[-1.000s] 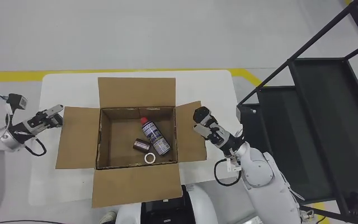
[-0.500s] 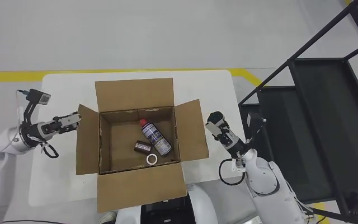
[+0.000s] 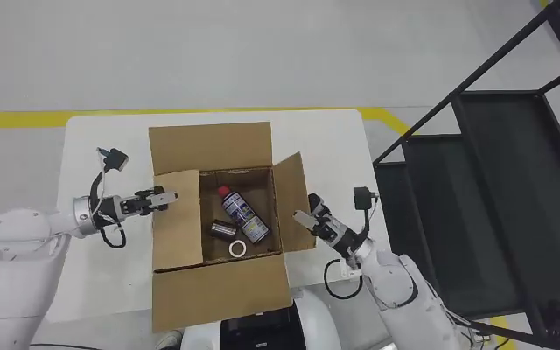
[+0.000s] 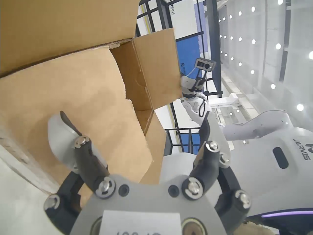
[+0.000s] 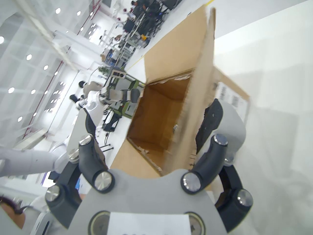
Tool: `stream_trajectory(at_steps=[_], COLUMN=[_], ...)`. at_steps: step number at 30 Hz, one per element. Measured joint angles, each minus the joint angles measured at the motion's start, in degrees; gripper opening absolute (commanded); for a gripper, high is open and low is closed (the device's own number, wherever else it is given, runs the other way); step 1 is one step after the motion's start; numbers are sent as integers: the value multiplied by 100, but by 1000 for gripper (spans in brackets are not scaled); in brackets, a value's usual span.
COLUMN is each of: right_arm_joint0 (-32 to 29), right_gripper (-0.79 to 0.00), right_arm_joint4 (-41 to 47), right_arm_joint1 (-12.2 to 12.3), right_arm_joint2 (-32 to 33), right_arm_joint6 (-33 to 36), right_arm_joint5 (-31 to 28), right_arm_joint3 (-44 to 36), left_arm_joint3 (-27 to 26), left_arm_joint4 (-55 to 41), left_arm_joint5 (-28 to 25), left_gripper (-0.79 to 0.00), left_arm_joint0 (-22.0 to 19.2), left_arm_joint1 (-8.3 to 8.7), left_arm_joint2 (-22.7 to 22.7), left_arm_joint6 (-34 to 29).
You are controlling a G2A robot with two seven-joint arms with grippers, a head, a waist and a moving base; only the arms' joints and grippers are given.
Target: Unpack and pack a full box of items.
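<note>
The cardboard box (image 3: 245,178) sits in the middle of the white table (image 3: 96,144), open at the top. Its near flap (image 3: 219,293) lies flat, pointing toward the robot.

Just past it, each tool is at a side flap. The left tool (image 3: 169,198) is spread wide, with one finger (image 4: 58,133) against the outer face of the left flap (image 3: 178,223). That flap stands tipped in over the box. The right tool (image 3: 304,220) is wide too, and the edge of the right flap (image 3: 293,197) runs between its fingers without being pinched. That flap stands raised.

On the bottom of the box, a white tape ring (image 3: 234,248) lies nearest, with a small dark can (image 3: 222,228) just beyond it. A spray can (image 3: 241,214) with a red cap lies on its side beside them, reaching farther back. The far flap (image 3: 210,144) lies folded out over the table.
</note>
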Motion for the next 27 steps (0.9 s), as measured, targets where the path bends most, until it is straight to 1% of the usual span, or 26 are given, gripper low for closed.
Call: stream_trajectory(at_steps=[3, 5, 9, 14, 18, 21, 24, 27], right_arm_joint0=[331, 585, 998, 1321, 1385, 1334, 1213, 943], right_gripper=[0, 0, 0, 0, 0, 0, 0, 0], right_arm_joint4=[-75, -241, -318, -703, -1188, -1349, -1297, -935], right_arm_joint1=[-13, -32, -80, -131, -136, -126, -94, -29], right_arm_joint2=[-307, -536, -1018, -1455, -1599, -1619, -1536, -1306], right_arm_joint6=[188, 278, 426, 398, 362, 295, 217, 228], right_arm_joint5=[-156, -67, 50, 379, 753, 927, 802, 447], right_arm_joint3=[78, 212, 540, 880, 953, 876, 661, 321], left_arm_joint3=[-4, -21, -41, -198, -348, -453, -520, -590], left_arm_joint4=[336, 499, 488, 434, 415, 399, 347, 146], left_arm_joint5=[-44, -80, -97, -247, -333, -339, -334, -345], left_gripper=[0, 0, 0, 0, 0, 0, 0, 0], left_arm_joint0=[25, 55, 91, 219, 368, 457, 518, 599], left_arm_joint1=[11, 18, 38, 68, 87, 101, 111, 120], left_arm_joint2=[40, 46, -32, -207, -317, -375, -428, -542], left_arm_joint6=[110, 188, 228, 348, 441, 458, 503, 588])
